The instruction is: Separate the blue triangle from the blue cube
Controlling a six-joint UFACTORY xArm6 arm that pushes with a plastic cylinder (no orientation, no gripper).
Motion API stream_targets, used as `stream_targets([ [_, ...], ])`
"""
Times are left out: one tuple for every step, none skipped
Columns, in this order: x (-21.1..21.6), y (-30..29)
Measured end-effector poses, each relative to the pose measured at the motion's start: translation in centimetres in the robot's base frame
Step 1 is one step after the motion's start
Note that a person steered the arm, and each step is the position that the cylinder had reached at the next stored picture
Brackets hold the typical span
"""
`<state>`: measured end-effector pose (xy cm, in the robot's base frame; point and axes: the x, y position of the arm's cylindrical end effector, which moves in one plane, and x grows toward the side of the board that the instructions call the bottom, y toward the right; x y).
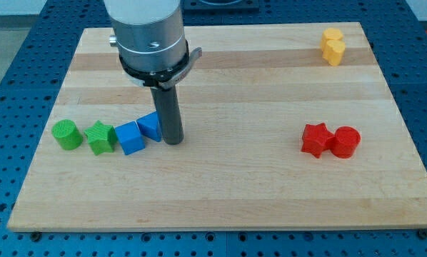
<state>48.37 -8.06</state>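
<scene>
Where my tip [173, 140] rests, blue triangle [150, 126] touches.

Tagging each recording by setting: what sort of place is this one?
Probably a robotics lab bench: a wooden board on a blue perforated table, small plastic blocks such as the blue cube, and my tip mounted above.

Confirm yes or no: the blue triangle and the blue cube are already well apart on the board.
No, the blue triangle sits right against the blue cube, with my tip just at the triangle's right in the view.
</scene>
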Motion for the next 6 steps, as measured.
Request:
stream_targets([
  [1.1,-3.8],
  [1.6,-6.6],
  [0.8,-7.1],
  [-4.7,-7.3],
  [-7.6,-7.3],
  [-7.9,-7.3],
])
